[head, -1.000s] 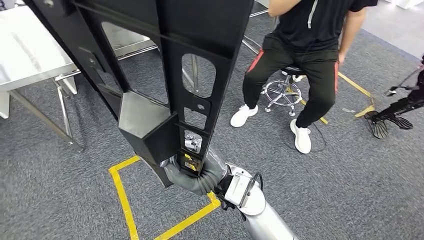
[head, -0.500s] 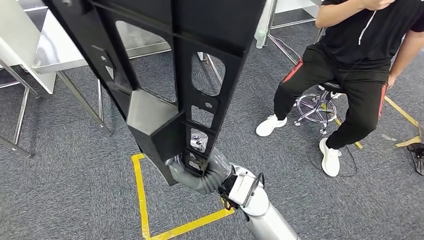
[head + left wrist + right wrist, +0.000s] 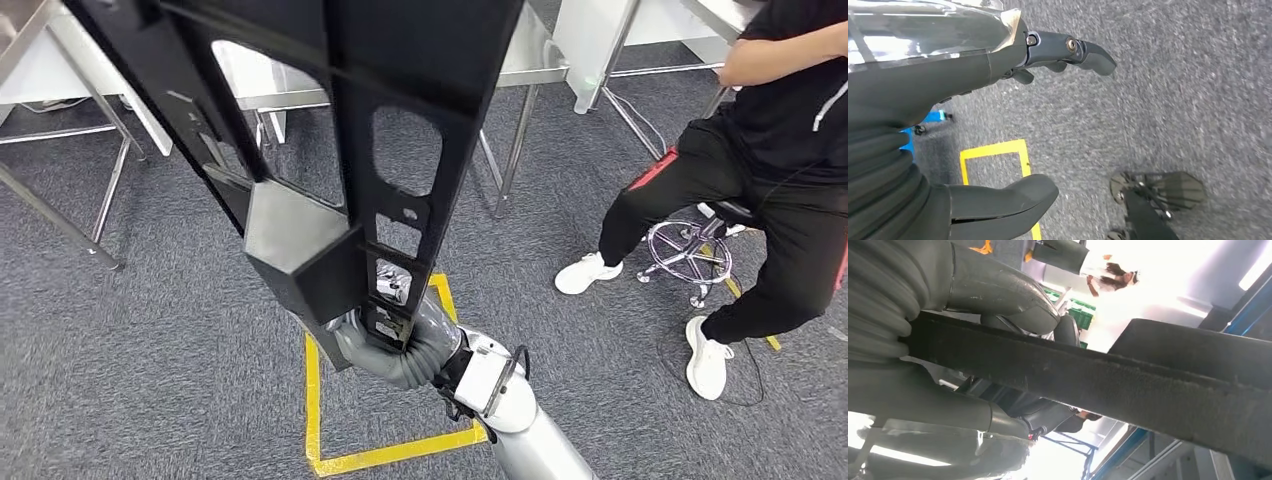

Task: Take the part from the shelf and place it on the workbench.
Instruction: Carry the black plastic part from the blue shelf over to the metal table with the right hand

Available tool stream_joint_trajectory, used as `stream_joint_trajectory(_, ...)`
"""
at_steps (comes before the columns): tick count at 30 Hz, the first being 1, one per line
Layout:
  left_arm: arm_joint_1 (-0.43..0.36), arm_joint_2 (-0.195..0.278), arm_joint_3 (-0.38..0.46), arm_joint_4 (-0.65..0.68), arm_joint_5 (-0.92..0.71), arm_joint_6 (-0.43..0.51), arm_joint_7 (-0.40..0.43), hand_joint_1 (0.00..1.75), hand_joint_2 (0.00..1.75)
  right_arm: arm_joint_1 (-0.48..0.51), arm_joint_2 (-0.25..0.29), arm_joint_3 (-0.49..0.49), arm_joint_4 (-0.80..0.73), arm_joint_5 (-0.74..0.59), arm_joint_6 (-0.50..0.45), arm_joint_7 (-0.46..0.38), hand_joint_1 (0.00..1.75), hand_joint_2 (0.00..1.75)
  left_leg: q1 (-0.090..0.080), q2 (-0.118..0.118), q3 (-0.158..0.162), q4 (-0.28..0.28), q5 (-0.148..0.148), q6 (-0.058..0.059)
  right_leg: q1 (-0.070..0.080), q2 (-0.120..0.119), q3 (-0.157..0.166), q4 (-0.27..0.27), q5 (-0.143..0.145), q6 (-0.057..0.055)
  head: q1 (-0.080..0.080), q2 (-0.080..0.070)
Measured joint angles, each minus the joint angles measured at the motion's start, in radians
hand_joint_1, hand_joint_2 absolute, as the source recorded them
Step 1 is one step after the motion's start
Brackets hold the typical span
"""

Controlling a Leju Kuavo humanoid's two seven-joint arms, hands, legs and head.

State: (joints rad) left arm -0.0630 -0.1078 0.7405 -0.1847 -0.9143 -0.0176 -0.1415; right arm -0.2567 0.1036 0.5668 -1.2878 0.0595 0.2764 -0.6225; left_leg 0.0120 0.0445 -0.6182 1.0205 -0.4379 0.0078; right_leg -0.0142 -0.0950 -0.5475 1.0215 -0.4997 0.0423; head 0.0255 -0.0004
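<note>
head view: right hand [image 3: 385,335] grips the low end of the long black perforated frame part [image 3: 400,120], raised over grey carpet; steel worktop [image 3: 520,60] ahead; seated person nearby | left wrist view: left hand [image 3: 998,125] empty, fingers [image 3: 1093,50] apart | right wrist view: fingers [image 3: 1013,300] wrapped round the part | step: carrying; next, reach the worktop, lower it.

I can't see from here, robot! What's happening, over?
Right hand grips the long black part at its low end. Left hand hangs, holding nothing. Steel tables ahead; seated person off to the right.
</note>
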Motion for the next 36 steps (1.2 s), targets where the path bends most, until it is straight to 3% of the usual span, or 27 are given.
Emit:
stream_joint_trajectory(1,0.000,-0.001,0.000,0.000,-0.002,0.002,-0.001,0.00,1.75,-0.002,-0.001,0.000,0.000,0.002,-0.003,-0.003,1.75,1.75,0.001,-0.006,0.003,-0.004,0.002,0.008,-0.001,0.017,-0.008,0.018,-0.011,0.002,0.000,0.000)
stream_joint_trajectory(3,-0.003,-0.002,0.001,0.000,-0.005,0.005,-0.004,0.00,1.75,0.000,-0.007,0.000,0.000,0.003,-0.006,-0.006,1.75,1.75,0.003,-0.019,0.005,-0.008,0.004,0.020,-0.003,0.063,-0.057,0.116,-0.055,-0.003,0.002,0.000)
stream_joint_trajectory(5,-0.005,-0.001,0.001,0.000,-0.007,0.005,-0.006,0.00,1.75,0.008,-0.014,0.000,0.001,0.003,-0.007,-0.007,1.75,1.75,0.001,-0.034,0.005,-0.007,0.003,0.027,-0.001,0.085,-0.127,0.243,-0.096,-0.008,0.002,0.000)
stream_joint_trajectory(6,-0.004,-0.002,0.001,0.000,-0.008,0.004,-0.007,0.00,1.75,0.012,-0.018,-0.001,0.002,0.004,-0.008,-0.007,1.75,1.75,-0.001,-0.043,0.005,-0.007,0.002,0.028,0.000,0.088,-0.147,0.271,-0.098,-0.005,0.002,0.000)
stream_joint_trajectory(7,-0.004,-0.002,0.001,0.000,-0.009,0.004,-0.008,0.00,1.75,0.014,-0.020,-0.001,0.002,0.004,-0.008,-0.007,1.75,1.75,-0.002,-0.050,0.006,-0.007,0.001,0.028,0.001,0.090,-0.149,0.261,-0.084,0.000,0.002,0.000)
stream_joint_trajectory(9,-0.003,-0.004,0.001,0.000,-0.010,0.003,-0.011,0.00,1.75,0.015,-0.021,-0.001,0.003,0.004,-0.010,-0.007,1.75,1.75,-0.002,-0.063,0.010,-0.006,-0.001,0.026,0.001,0.091,-0.101,0.140,-0.024,0.012,0.002,0.000)
stream_joint_trajectory(11,-0.003,-0.004,0.001,0.000,-0.012,0.005,-0.015,0.00,1.75,0.015,-0.021,-0.001,0.003,0.005,-0.013,-0.007,1.75,1.75,-0.007,-0.070,0.012,-0.004,-0.005,0.018,0.003,0.091,-0.051,0.028,0.022,0.008,0.001,0.000)
stream_joint_trajectory(12,-0.002,-0.004,0.001,0.000,-0.014,0.007,-0.017,0.00,1.75,0.015,-0.020,-0.001,0.003,0.006,-0.015,-0.007,1.75,1.75,-0.009,-0.072,0.012,-0.002,-0.008,0.016,0.003,0.092,-0.039,0.003,0.032,0.003,0.001,0.000)
stream_joint_trajectory(14,-0.001,-0.004,0.001,0.000,-0.016,0.012,-0.017,0.00,1.75,0.015,-0.017,-0.002,0.003,0.007,-0.019,-0.007,1.75,1.75,-0.010,-0.071,0.012,-0.001,-0.010,0.021,0.003,0.093,-0.036,-0.001,0.036,-0.005,0.000,0.000)
stream_joint_trajectory(16,0.000,-0.004,0.001,0.000,-0.017,0.014,-0.017,0.00,1.75,0.015,-0.014,-0.003,0.003,0.008,-0.021,-0.007,1.75,1.75,-0.009,-0.069,0.014,-0.003,-0.009,0.027,0.004,0.095,-0.036,-0.002,0.036,-0.007,0.000,0.000)
stream_joint_trajectory(24,-0.001,-0.006,0.001,0.000,-0.016,0.014,-0.018,0.00,1.75,0.015,-0.012,-0.006,0.003,0.008,-0.022,-0.007,1.75,1.75,-0.008,-0.066,0.021,-0.015,-0.006,0.009,0.007,0.096,-0.036,-0.001,0.034,-0.014,0.000,0.000)
stream_joint_trajectory(28,-0.001,-0.007,0.001,0.000,-0.015,0.016,-0.018,0.00,1.75,0.014,-0.010,-0.007,0.004,0.008,-0.024,-0.007,1.75,1.75,-0.009,-0.066,0.021,-0.015,-0.007,0.005,0.007,0.096,-0.036,-0.001,0.034,-0.017,0.000,0.000)
stream_joint_trajectory(32,0.000,-0.006,0.002,0.000,-0.015,0.019,-0.018,0.00,1.75,0.009,-0.001,-0.007,0.006,0.009,-0.028,-0.007,1.75,1.75,-0.009,-0.066,0.035,-0.036,-0.004,0.022,0.001,0.096,-0.028,-0.016,0.038,-0.009,0.000,0.000)
stream_joint_trajectory(34,0.000,-0.007,0.003,0.000,-0.016,0.023,-0.019,0.00,1.75,0.002,0.002,-0.007,0.008,0.009,-0.031,-0.007,1.75,1.75,-0.002,-0.064,0.060,-0.069,0.008,0.032,0.005,0.097,-0.045,0.024,0.019,-0.009,0.002,0.000)
stream_joint_trajectory(36,-0.001,-0.008,0.006,0.000,-0.016,0.026,-0.020,0.00,1.75,-0.001,-0.001,-0.006,0.012,0.009,-0.034,-0.006,1.75,1.75,0.002,-0.062,0.068,-0.079,0.011,0.035,0.000,0.097,-0.106,0.141,-0.027,-0.010,0.003,0.000)
